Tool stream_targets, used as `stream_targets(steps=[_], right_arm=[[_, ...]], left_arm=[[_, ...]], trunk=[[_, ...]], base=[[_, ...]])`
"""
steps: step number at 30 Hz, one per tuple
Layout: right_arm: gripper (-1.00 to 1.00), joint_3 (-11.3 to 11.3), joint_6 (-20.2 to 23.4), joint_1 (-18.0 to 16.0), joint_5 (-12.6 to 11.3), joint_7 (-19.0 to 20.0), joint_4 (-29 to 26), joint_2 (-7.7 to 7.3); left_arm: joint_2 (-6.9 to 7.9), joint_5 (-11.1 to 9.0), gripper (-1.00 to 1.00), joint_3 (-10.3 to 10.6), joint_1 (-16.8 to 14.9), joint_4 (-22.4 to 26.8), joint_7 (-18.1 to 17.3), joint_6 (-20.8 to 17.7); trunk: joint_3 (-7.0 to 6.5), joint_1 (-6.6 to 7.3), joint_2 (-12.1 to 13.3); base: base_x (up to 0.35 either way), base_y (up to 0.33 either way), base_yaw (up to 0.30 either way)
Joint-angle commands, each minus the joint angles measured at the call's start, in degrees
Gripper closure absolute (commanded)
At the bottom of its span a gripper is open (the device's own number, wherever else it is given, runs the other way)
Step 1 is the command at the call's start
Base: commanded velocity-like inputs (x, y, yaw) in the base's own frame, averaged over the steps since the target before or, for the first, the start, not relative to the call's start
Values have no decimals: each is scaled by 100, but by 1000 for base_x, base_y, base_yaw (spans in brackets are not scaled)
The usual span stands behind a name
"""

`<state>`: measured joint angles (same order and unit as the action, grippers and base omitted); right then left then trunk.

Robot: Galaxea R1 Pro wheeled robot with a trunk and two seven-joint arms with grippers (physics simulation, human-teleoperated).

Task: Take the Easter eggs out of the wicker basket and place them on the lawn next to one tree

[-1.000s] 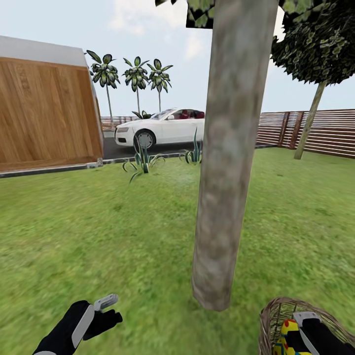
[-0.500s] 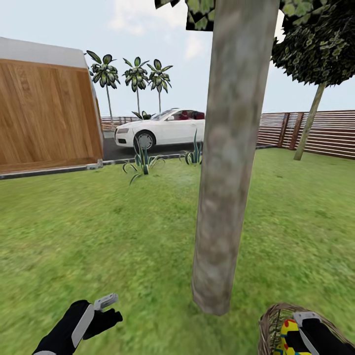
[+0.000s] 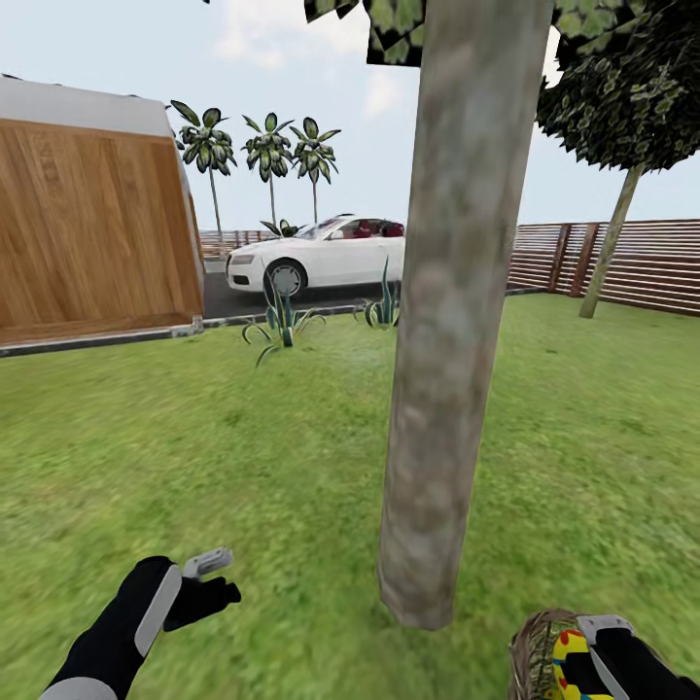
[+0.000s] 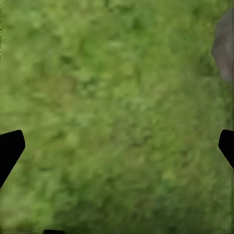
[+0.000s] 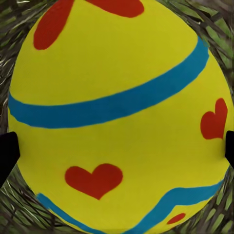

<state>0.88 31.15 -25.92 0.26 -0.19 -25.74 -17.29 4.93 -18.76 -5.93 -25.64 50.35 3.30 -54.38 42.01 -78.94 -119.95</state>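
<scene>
Open lawn (image 3: 194,457) left of the tree (image 3: 442,389) (trunk dead ahead).

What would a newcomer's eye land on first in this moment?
The thick mottled tree trunk rising from the lawn in the middle of the head view. Next, in the right wrist view, a bright yellow egg with red hearts and blue bands, lying in the wicker basket at the trunk's foot.
</scene>
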Motion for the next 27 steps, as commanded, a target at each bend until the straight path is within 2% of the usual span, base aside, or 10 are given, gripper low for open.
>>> stream_targets(steps=[1, 5, 18, 24, 27], right_arm=[[100, 8, 33, -1, 0, 1, -13, -2], [100, 8, 37, -1, 0, 0, -10, -2], [100, 8, 40, -1, 0, 0, -13, -3], [100, 8, 40, -1, 0, 1, -14, -3], [100, 8, 40, -1, 0, 1, -15, -3]], left_arm=[[1, -48, -100, -5, -3, -22, 38, -27], [7, -48, -100, -8, -3, -237, 27, -20], [1, -49, -100, -5, -2, -264, 8, -18], [-9, -48, -100, -13, -3, -484, 3, -14], [-9, -42, -100, -16, -3, -490, 4, -8]], trunk=[[-12, 23, 39], [-84, 111, 199], [-317, 397, 721], [-425, 529, 961], [-425, 529, 961]], base=[[0, 0, 0], [0, 0, 0], [0, 0, 0], [0, 0, 0], [0, 0, 0]])
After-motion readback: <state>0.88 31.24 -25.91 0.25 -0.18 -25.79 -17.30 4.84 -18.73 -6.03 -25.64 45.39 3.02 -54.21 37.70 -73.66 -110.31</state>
